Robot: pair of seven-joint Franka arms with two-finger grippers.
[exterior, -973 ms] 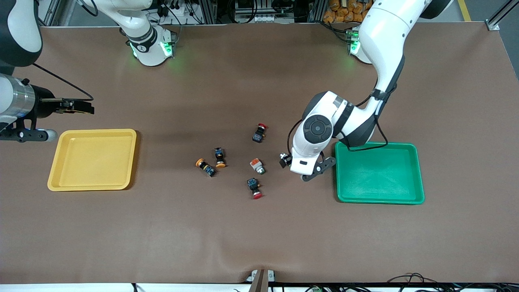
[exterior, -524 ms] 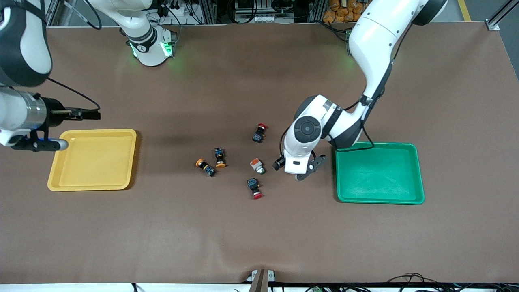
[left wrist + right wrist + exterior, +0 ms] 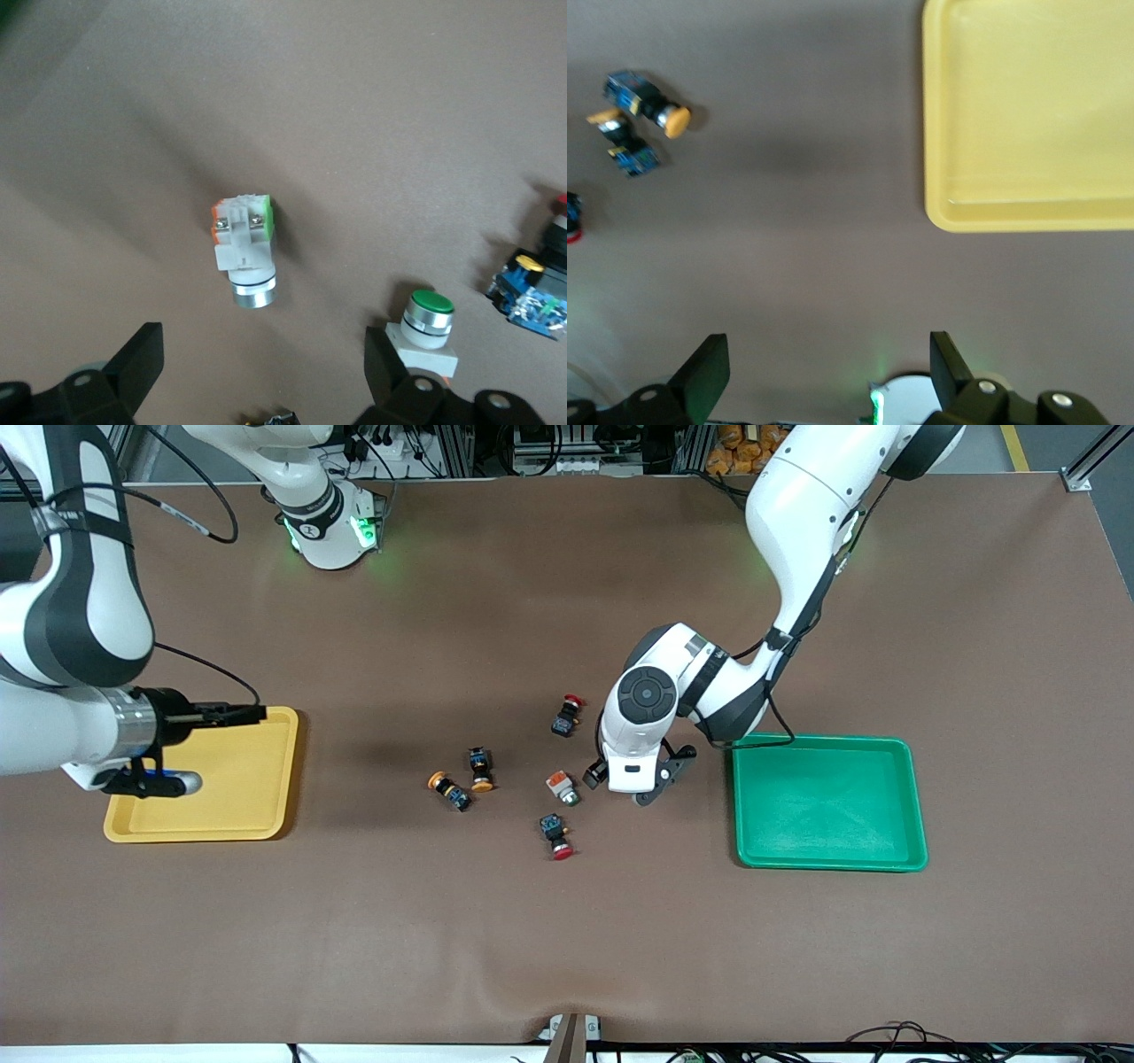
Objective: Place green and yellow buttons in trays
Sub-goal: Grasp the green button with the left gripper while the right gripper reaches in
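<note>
Now the left gripper, fingers spread, hovers over a green button lying beside the green tray: centre on its body, then descend (right gripper, also spread, over the yellow tray).

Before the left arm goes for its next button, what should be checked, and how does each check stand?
1. left gripper open and empty: ok.
2. Target lined up: the lying white button sits between the open fingers in the left wrist view: ok.
3. Room for the fingers: the green-capped button lies right by one finger and may get bumped: not ok.
4. green tray empty, nothing over it: ok.
5. right gripper open, over by the yellow tray, away from the left arm: ok.
</note>
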